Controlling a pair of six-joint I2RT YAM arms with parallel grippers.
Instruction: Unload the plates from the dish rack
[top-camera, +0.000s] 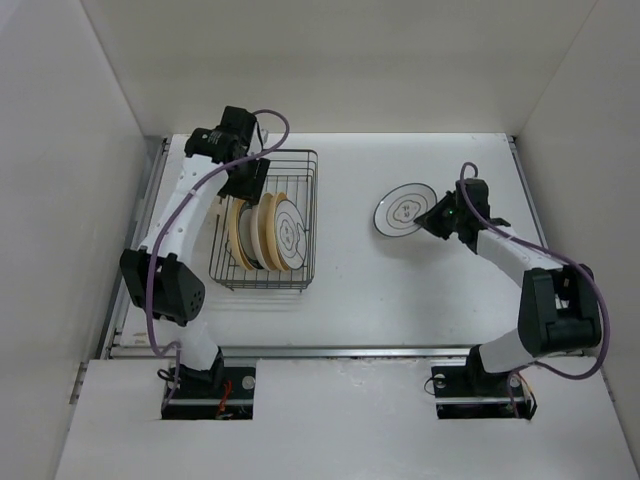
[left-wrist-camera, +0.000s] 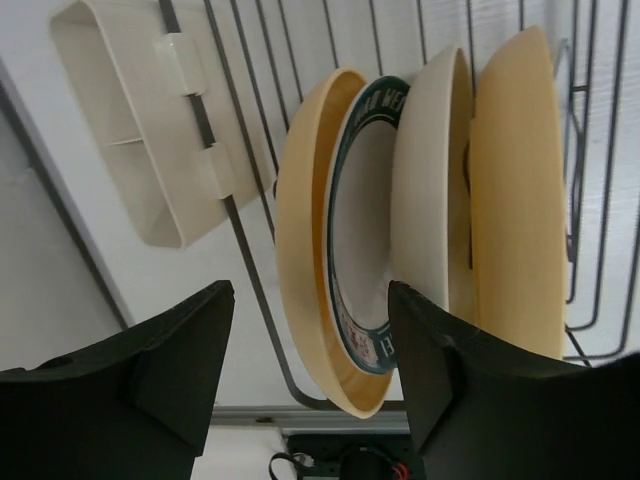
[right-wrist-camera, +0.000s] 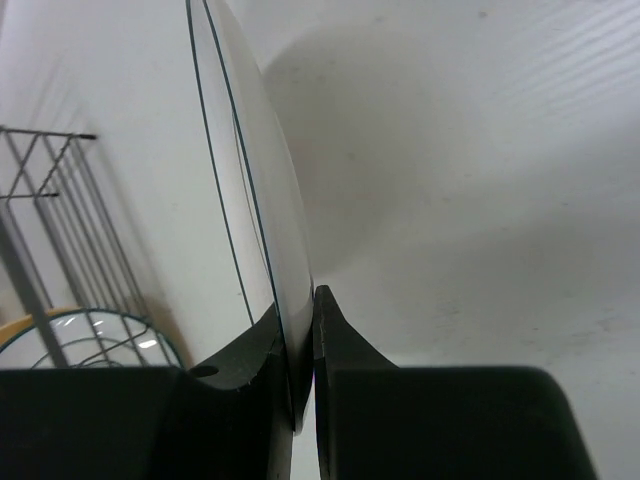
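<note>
- Plates (top-camera: 262, 232): five stand on edge between the rack (top-camera: 295, 170) dividers, packed close, so a rim is the only thing to grab
- Rack sits on the left of the table (top-camera: 400, 300), under the left arm
- Left wrist view, order: tan plate (left-wrist-camera: 300, 250) outermost, ringed plate (left-wrist-camera: 365, 230) nested against it, cream plate (left-wrist-camera: 425, 200), far tan plate (left-wrist-camera: 520, 200)
- Left gripper (left-wrist-camera: 310, 300): jaws apart, nothing held, gap lined up on the tan and ringed rims; looks like a set-up for a rim pinch
- Risk: those two sit so tight one pinch may take both
- Clip (left-wrist-camera: 130, 120) hangs on the rack's side wire, beside the left finger, not touching
- White plate (top-camera: 400, 210): out of the rack, right side, well apart from it
- Right gripper (right-wrist-camera: 300, 310): jaws clamped on its rim, an edge pinch since the face is too wide to span
- It's tilted low over the table; can't tell if it has touched down
- Judgement: one out, five to go
</note>
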